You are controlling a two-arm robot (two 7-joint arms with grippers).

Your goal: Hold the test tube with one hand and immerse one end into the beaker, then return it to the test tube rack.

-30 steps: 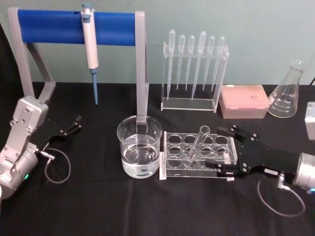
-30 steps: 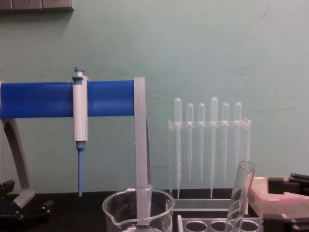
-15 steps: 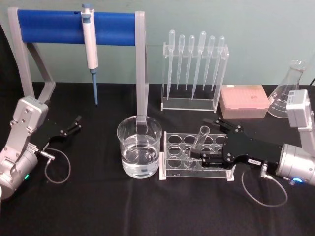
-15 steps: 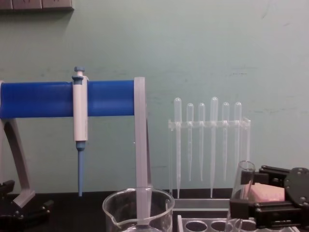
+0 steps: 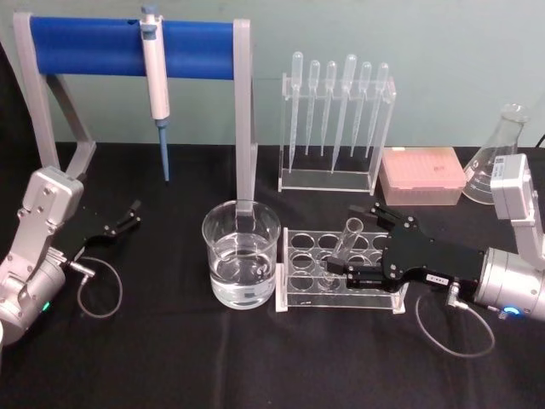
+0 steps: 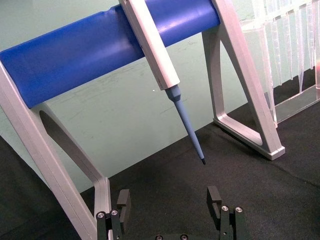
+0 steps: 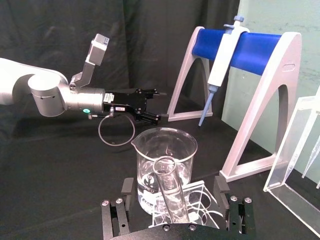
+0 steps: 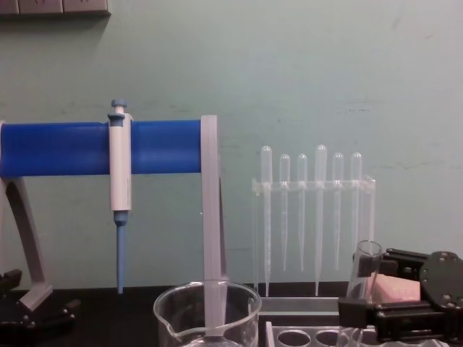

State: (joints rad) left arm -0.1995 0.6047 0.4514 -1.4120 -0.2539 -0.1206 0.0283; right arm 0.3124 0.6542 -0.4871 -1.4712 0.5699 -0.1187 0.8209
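The black two-fingered right hand [image 5: 341,239] is spread either side of the clear glass test tube [image 5: 350,232] leaning in the clear holed rack [image 5: 298,256]; the left hand [image 5: 134,215], likewise spread, sits far left.

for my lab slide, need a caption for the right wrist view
Open right pincer straddles the tilted test tube in its rack, part-filled beaker just beyond.

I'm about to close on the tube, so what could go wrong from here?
The test tube leans in the rack, straddled by the open right gripper; closing could pinch it off-centre and tip or crack it.
The water-filled beaker stands right beside the rack; a low swing could clip its rim.
The left gripper is parked at the table's left.
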